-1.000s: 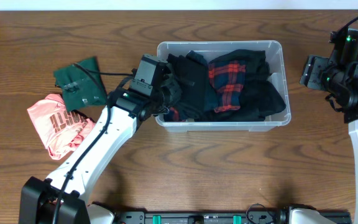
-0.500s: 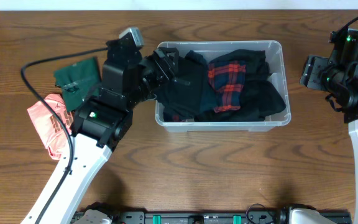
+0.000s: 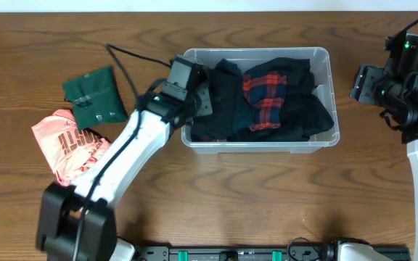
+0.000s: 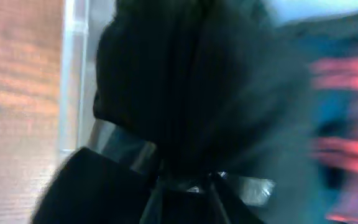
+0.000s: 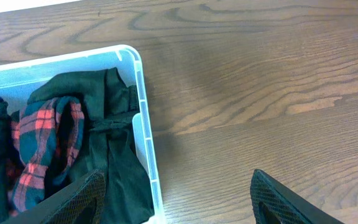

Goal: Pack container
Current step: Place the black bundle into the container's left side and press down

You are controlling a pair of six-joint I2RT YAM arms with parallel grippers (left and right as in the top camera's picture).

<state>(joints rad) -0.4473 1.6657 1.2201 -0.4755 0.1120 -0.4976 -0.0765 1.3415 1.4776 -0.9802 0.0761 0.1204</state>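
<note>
The clear container [image 3: 325, 59] stands at the table's middle, holding black garments and a red and blue plaid garment [image 3: 267, 94]. My left gripper [image 3: 199, 103] is at the container's left end, down among the clothes. In the blurred left wrist view its fingers [image 4: 185, 186] are closed on a bunched black garment [image 4: 191, 93], with the container's left wall [image 4: 73, 74] beside it. My right gripper [image 3: 363, 83] is open and empty above the bare table to the right of the container. The right wrist view shows its fingers [image 5: 179, 199] wide apart beside the container's right wall [image 5: 143, 118] and the plaid garment [image 5: 42, 143].
A dark green garment [image 3: 93, 94] and a pink garment with lettering [image 3: 67, 145] lie on the wooden table left of the container. The left arm's cable loops over the table behind them. A black rail runs along the table's front edge.
My left arm rose high with the black garment at the container's left end, then came back down into that end. The right arm has not moved.
</note>
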